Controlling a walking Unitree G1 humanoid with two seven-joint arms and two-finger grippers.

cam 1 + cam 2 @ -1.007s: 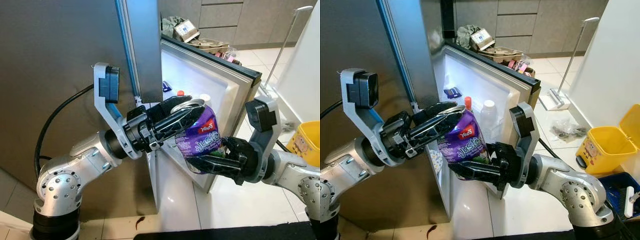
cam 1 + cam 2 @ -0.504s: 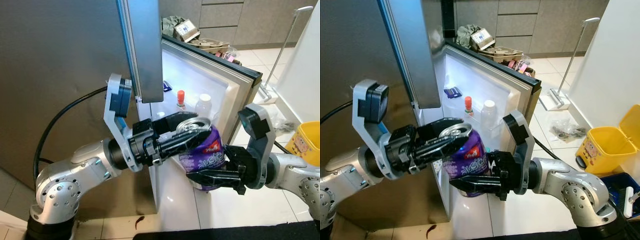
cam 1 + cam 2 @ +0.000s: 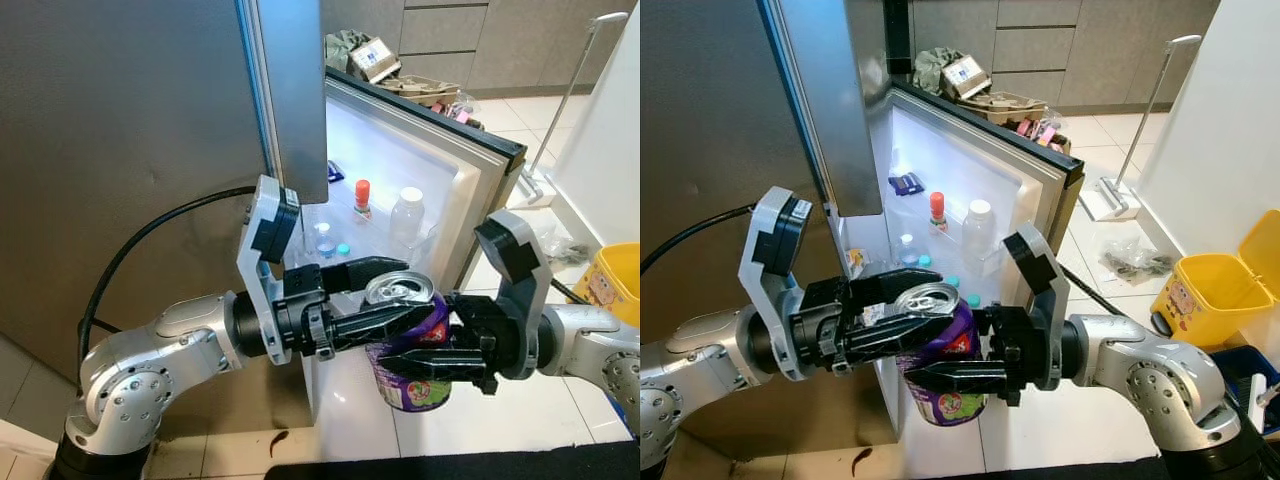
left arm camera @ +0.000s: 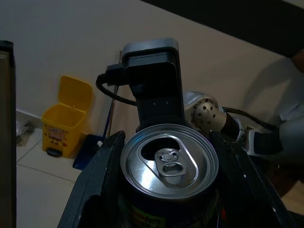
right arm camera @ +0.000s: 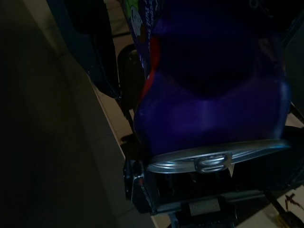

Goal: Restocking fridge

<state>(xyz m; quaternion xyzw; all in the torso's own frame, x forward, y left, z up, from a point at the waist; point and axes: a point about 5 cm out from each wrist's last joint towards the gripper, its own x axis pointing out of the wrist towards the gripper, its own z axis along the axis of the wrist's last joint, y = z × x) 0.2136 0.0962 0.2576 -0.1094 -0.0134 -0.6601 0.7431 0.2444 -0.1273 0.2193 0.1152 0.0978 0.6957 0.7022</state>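
A purple drink can (image 3: pixel 415 378) with a silver opened top (image 4: pixel 169 159) stands upright in the air in front of the open fridge door (image 3: pixel 478 185). My left gripper (image 3: pixel 405 300) reaches in from the left and is shut on the can at its top rim; in the left wrist view its black fingers (image 4: pixel 97 190) flank the can. From the right, my right gripper (image 3: pixel 402 356) is shut on the can's purple body (image 5: pixel 213 90). The can's lower part hangs free below both grippers.
The lit door shelf holds a red-capped bottle (image 3: pixel 362 197), a clear white-capped bottle (image 3: pixel 407 215) and small bottles (image 3: pixel 323 240). Clutter (image 3: pixel 385 68) lies beyond the door's top. A yellow bin (image 3: pixel 620 285) and a mop (image 3: pixel 563 100) stand at the right on the tiled floor.
The can has swung from tilted to upright and come down lower, away from the shelf. My left arm has reached further right; my right gripper has dropped a little.
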